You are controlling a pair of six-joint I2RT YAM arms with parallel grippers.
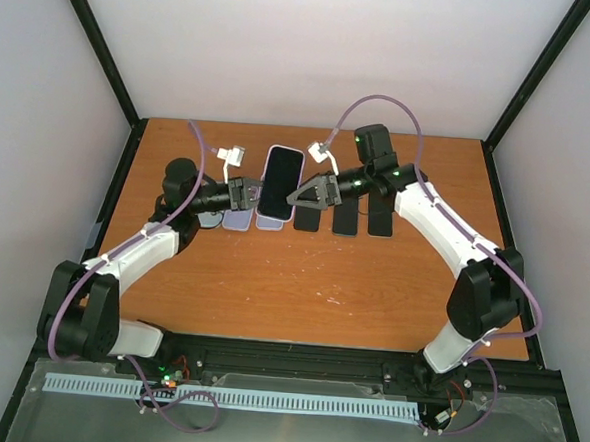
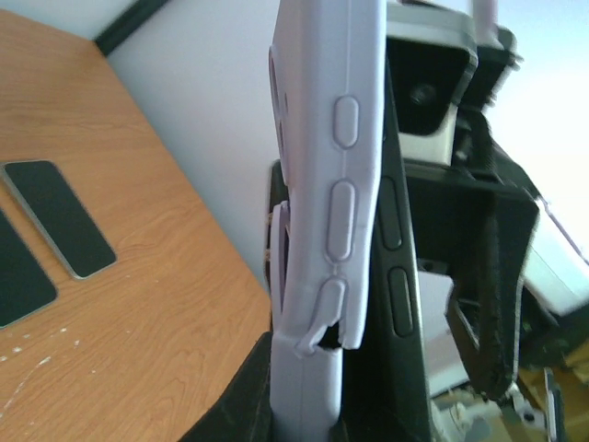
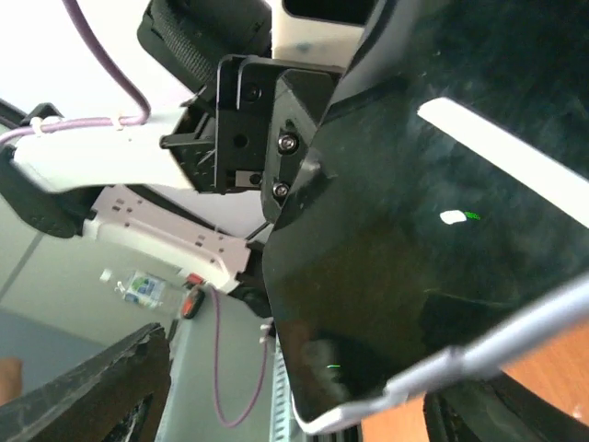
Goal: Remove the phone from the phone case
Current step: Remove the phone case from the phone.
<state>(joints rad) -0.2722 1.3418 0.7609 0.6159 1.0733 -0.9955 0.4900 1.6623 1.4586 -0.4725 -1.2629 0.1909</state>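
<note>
1. Left wrist view: the left pincer (image 1: 247,193) is shut tight. It is clamped on one long edge of the lilac phone case (image 2: 322,184), which rises edge-on from between its dark fingers (image 2: 230,414).
2. Just past that grip, the side of the case is buckled and split at the lowest button. The case's side wall, with three moulded buttons, stands bowed off the dark phone (image 2: 391,239) behind it. The phone is partly freed but not out of the case.
3. The right pincer (image 1: 302,193) has its jaws apart, one on each side of the phone's opposite long edge. In the right wrist view the glossy screen fills the space between them. Whether either finger touches it cannot be told.
4. In the top external view the phone hangs between the two pincers, screen upward, lifted above the far half of the orange table (image 1: 301,282).
5. Dark phones (image 1: 380,214) lie flat in a row on the table, beneath and beside the right pincer.
</note>
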